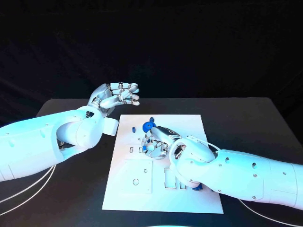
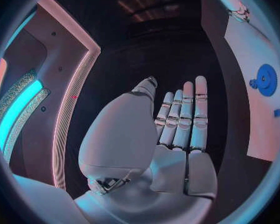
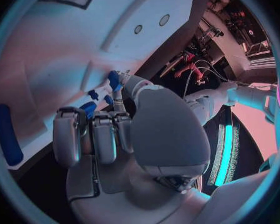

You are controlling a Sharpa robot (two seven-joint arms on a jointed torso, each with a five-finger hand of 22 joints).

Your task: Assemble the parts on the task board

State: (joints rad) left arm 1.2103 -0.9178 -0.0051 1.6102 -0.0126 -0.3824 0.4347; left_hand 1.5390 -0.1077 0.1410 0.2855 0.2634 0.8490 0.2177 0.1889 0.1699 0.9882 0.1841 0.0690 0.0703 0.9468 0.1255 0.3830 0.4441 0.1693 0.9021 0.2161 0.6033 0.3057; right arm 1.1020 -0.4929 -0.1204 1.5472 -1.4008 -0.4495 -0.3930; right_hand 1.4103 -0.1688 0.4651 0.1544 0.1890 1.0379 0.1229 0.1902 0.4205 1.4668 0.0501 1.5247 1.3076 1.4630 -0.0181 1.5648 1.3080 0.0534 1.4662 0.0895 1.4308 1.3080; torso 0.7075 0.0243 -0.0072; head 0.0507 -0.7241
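Note:
The white task board [image 1: 134, 189] lies in the middle of the black table. A round blue part [image 1: 148, 125] sits near its far edge and shows again as the round blue part [image 2: 264, 79] in the left wrist view. My right hand [image 1: 160, 141] is raised over the board with its fingers [image 3: 93, 134] curled around a small blue part [image 3: 88, 108]. Other small blue parts [image 3: 93, 94] stand just beyond the fingertips. My left hand [image 1: 117, 97] hangs raised above the table off the board's far left corner, fingers [image 2: 184, 117] partly curled and holding nothing.
A long blue part [image 3: 6, 134] lies on the board beside my right hand. Another blue piece [image 1: 196, 187] peeks out by my right forearm at the board's near right. Bare black table [image 1: 253, 123] surrounds the board.

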